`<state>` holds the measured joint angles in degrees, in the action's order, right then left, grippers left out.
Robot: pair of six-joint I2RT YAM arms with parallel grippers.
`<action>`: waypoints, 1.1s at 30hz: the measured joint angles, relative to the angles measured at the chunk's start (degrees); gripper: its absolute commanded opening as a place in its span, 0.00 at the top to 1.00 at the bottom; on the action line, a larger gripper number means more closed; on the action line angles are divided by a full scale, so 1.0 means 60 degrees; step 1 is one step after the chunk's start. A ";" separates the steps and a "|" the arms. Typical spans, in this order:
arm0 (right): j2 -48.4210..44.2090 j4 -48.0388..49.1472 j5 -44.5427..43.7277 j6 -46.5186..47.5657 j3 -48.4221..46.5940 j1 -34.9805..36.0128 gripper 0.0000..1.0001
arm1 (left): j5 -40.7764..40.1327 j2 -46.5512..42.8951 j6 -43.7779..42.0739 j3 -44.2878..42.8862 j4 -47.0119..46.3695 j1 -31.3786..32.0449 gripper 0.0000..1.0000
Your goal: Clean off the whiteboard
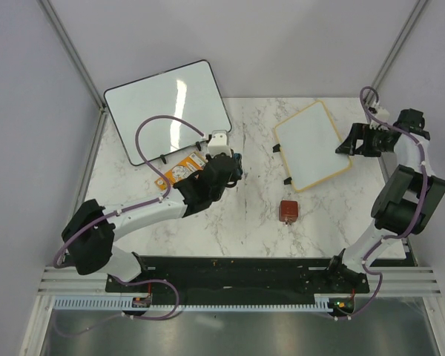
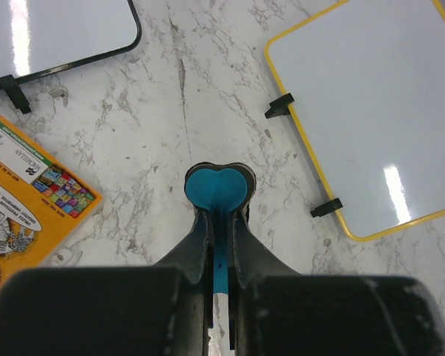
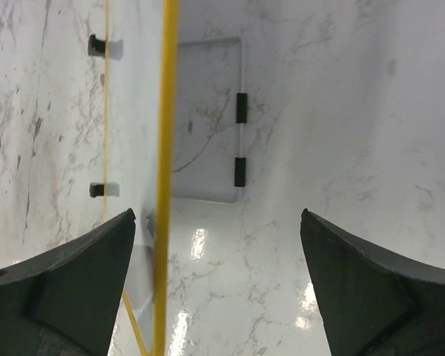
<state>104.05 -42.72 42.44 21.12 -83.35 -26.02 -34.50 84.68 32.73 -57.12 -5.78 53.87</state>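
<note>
The small yellow-framed whiteboard [image 1: 311,145] lies at the back right of the marble table, with black clip feet on its left edge. Its face looks blank white in the top view and in the left wrist view [image 2: 371,111]. My left gripper [image 1: 228,166] hovers mid-table, left of the board, shut on a blue eraser-like piece [image 2: 216,187] with a rounded top. My right gripper [image 1: 351,141] is open at the board's right edge. In the right wrist view [image 3: 217,215] the yellow frame edge [image 3: 165,148] runs between its fingers, close to the left finger [image 3: 96,274].
A larger black-framed blank whiteboard [image 1: 167,107] stands at the back left. An orange printed leaflet [image 1: 179,172] lies in front of it, beside my left arm. A small red-brown block [image 1: 288,211] sits on the table in front of the yellow board.
</note>
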 measured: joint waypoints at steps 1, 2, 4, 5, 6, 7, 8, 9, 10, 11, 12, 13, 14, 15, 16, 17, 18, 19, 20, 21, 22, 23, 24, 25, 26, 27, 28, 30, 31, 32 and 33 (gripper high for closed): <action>-0.0087 0.0200 -0.0015 -0.0168 0.0029 -0.0168 0.02 | -0.0011 -0.0051 -0.0102 0.0000 0.0015 0.0000 0.98; -0.0200 0.0433 -0.0047 -0.0339 0.0091 -0.0357 0.02 | -0.0029 -0.0084 -0.0186 0.0000 0.0029 0.0000 0.98; -0.0488 0.0812 -0.0076 -0.0634 0.0251 -0.0688 0.02 | -0.0146 -0.0164 -0.0419 -0.0015 0.0098 0.0000 0.98; -0.0685 0.1104 -0.0084 -0.0790 0.0426 -0.0831 0.02 | -0.0208 -0.0219 -0.0546 -0.0022 0.0178 0.0000 0.98; -0.0943 0.1399 -0.0127 -0.0911 0.0681 -0.0969 0.02 | -0.0251 -0.0284 -0.0656 -0.0022 0.0251 -0.0004 0.98; -0.1239 0.1694 -0.0178 -0.1038 0.0965 -0.1064 0.02 | -0.0273 -0.0361 -0.0772 -0.0022 0.0321 -0.0011 0.98; -0.1574 0.2124 -0.0226 -0.1169 0.1351 -0.1137 0.02 | -0.0291 -0.0433 -0.0856 -0.0022 0.0397 -0.0025 0.98; -0.1960 0.2535 -0.0262 -0.1304 0.1803 -0.1162 0.02 | -0.0280 -0.0521 -0.0954 -0.0022 0.0484 -0.0036 0.98; -0.2306 0.2856 -0.0277 -0.1417 0.2167 -0.1162 0.02 | -0.0237 -0.0612 -0.1049 -0.0022 0.0554 -0.0095 0.98; -0.2718 0.3381 -0.0295 -0.1566 0.2677 -0.1140 0.02 | -0.0178 -0.0703 -0.1133 -0.0022 0.0630 -0.0157 0.98; -0.3151 0.3821 -0.0291 -0.1683 0.3184 -0.1126 0.02 | -0.0076 -0.0772 -0.1198 -0.0022 0.0678 -0.0233 0.98; -0.3617 0.4291 -0.0259 -0.1825 0.3712 -0.1104 0.02 | 0.0080 -0.0809 -0.1279 -0.0026 0.0696 -0.0328 0.98; -0.3891 0.4550 -0.0226 -0.1898 0.3996 -0.1082 0.02 | 0.0204 -0.0820 -0.1362 -0.0055 0.0750 -0.0408 0.98; -0.4164 0.4896 -0.0164 -0.1971 0.4291 -0.1067 0.02 | 0.0368 -0.0743 -0.1432 -0.0149 0.0914 -0.0474 0.98; -0.4357 0.5140 -0.0084 -0.2040 0.4484 -0.1064 0.02 | 0.0539 -0.0579 -0.1515 -0.0353 0.1096 -0.0528 0.98; -0.4470 0.5362 -0.0011 -0.2087 0.4608 -0.1067 0.02 | 0.0699 -0.0306 -0.1603 -0.0656 0.1308 -0.0557 0.94; -0.4521 0.5544 0.0076 -0.2142 0.4670 -0.1067 0.02 | 0.0889 0.0080 -0.1665 -0.1067 0.1610 -0.0565 0.92; -0.4546 0.5745 0.0175 -0.2175 0.4747 -0.1067 0.02 | 0.1064 0.0444 -0.1727 -0.1461 0.1803 -0.0565 0.90; -0.4572 0.5923 0.0295 -0.2186 0.4852 -0.1067 0.02 | 0.1300 0.0962 -0.1792 -0.2004 0.2087 -0.0565 0.79; -0.4612 0.6062 0.0452 -0.2200 0.5005 -0.1067 0.02 | 0.1523 0.1464 -0.1851 -0.2517 0.2393 -0.0561 0.64; -0.4685 0.6244 0.0568 -0.2229 0.5227 -0.1067 0.02 | 0.1741 0.1923 -0.1923 -0.2951 0.2667 -0.0561 0.49; -0.4801 0.6466 0.0707 -0.2259 0.5537 -0.1067 0.02 | 0.1949 0.2310 -0.2011 -0.3268 0.2871 -0.0561 0.32; -0.4972 0.6663 0.0798 -0.2324 0.5890 -0.1067 0.02 | 0.2146 0.2601 -0.2076 -0.3432 0.3031 -0.0561 0.29; -0.5125 0.6845 0.0889 -0.2371 0.6193 -0.1067 0.02 | 0.2331 0.2827 -0.2131 -0.3486 0.3213 -0.0561 0.26; -0.5348 0.7209 0.0965 -0.2455 0.6604 -0.1067 0.02 | 0.2459 0.2983 -0.2138 -0.3486 0.3417 -0.0561 0.22; -0.5577 0.7537 0.1038 -0.2594 0.6998 -0.1067 0.02 | 0.2565 0.3100 -0.2146 -0.3483 0.3592 -0.0561 0.18; -0.5829 0.8014 0.1133 -0.2772 0.7446 -0.1067 0.02 | 0.2623 0.3206 -0.2146 -0.3468 0.3781 -0.0561 0.14; -0.6138 0.8721 0.1257 -0.3071 0.8003 -0.1064 0.02 | 0.2681 0.3246 -0.2149 -0.3417 0.3963 -0.0561 0.07; -0.6226 0.9133 0.1308 -0.3275 0.8244 -0.1064 0.02 | 0.2677 0.3246 -0.2149 -0.3391 0.4018 -0.0561 0.06; -0.6273 0.9519 0.1330 -0.3464 0.8451 -0.1060 0.02 | 0.2670 0.3235 -0.2153 -0.3377 0.4025 -0.0561 0.04; -0.6269 0.9792 0.1330 -0.3610 0.8572 -0.1053 0.02 | 0.2634 0.3217 -0.2149 -0.3344 0.4018 -0.0565 0.03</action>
<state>66.43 16.03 50.41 -0.54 -31.92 -32.34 -18.70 103.98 19.84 -77.19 18.33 50.48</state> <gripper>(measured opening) 0.982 0.929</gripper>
